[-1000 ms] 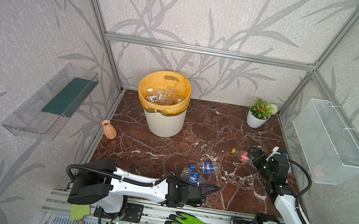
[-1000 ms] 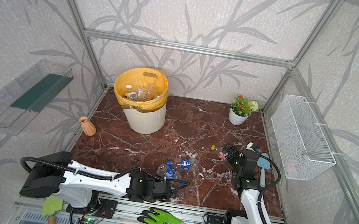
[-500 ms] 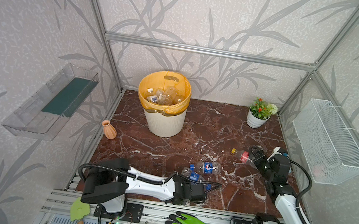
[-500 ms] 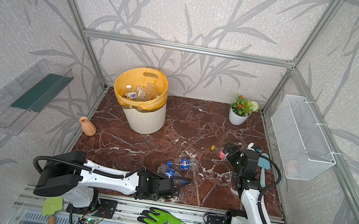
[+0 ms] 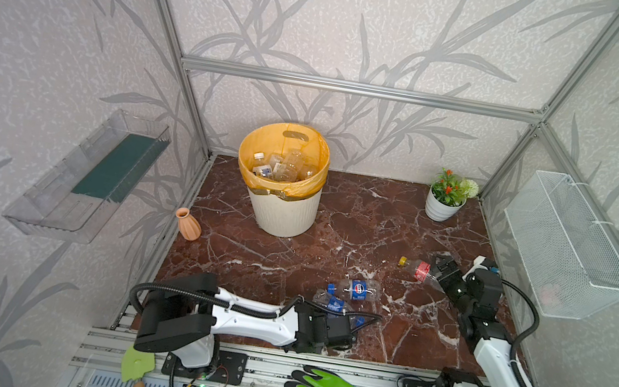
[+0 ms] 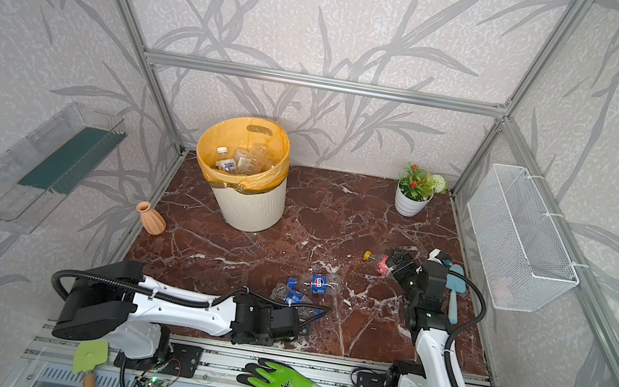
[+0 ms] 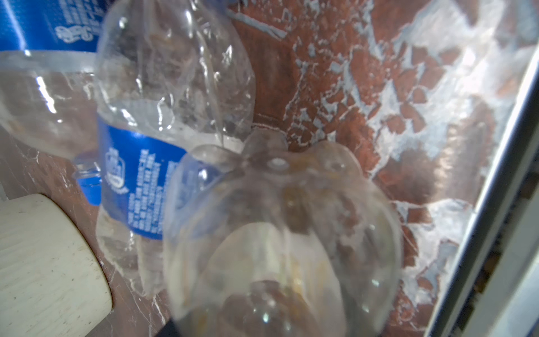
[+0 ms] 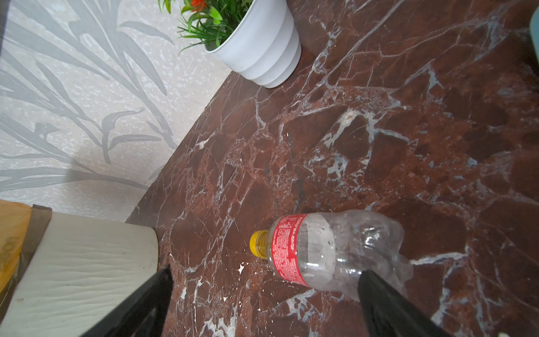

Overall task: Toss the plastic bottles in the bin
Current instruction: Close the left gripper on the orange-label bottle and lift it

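Flat on the surface (image 5: 271,264), right side: red-labelled bottle (image 5: 415,268), long axis crosswise, yellow cap toward the bin (image 5: 283,215), base at wide-spread right fingers (image 8: 379,294). Near the front edge, clear bottle (image 7: 280,233) base-outward at left fingers (image 5: 350,330); grip impossible to tell.

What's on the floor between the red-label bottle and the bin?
Nothing. Only bare brown marble floor lies between the red-label bottle and the bin, as both top views show.
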You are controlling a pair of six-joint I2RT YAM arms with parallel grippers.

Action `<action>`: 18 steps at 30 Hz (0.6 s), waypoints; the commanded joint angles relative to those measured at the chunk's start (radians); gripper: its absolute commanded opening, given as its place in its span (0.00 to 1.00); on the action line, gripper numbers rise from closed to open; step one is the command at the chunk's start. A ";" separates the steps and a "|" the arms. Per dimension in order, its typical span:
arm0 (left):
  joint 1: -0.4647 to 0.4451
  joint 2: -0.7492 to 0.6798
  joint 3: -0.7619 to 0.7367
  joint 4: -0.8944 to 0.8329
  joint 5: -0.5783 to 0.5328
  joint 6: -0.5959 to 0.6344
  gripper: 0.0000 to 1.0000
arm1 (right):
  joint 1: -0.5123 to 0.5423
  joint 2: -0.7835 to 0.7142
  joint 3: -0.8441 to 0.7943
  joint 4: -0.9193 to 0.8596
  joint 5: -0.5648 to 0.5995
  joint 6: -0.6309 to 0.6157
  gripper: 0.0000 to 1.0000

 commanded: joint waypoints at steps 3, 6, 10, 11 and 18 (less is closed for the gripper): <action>0.015 -0.118 -0.031 0.025 -0.008 -0.033 0.33 | -0.004 -0.009 -0.010 0.020 -0.011 0.010 0.99; 0.021 -0.188 -0.046 0.027 -0.018 -0.048 0.33 | -0.005 -0.009 -0.010 0.022 -0.014 0.014 0.99; 0.040 -0.319 -0.068 0.041 -0.052 -0.078 0.33 | -0.005 -0.011 -0.011 0.023 -0.017 0.019 0.99; 0.045 -0.365 -0.076 0.050 -0.081 -0.090 0.33 | -0.004 -0.011 -0.012 0.025 -0.019 0.020 0.99; 0.109 -0.748 -0.041 0.141 -0.275 -0.007 0.34 | -0.004 -0.006 -0.016 0.040 -0.037 0.027 0.99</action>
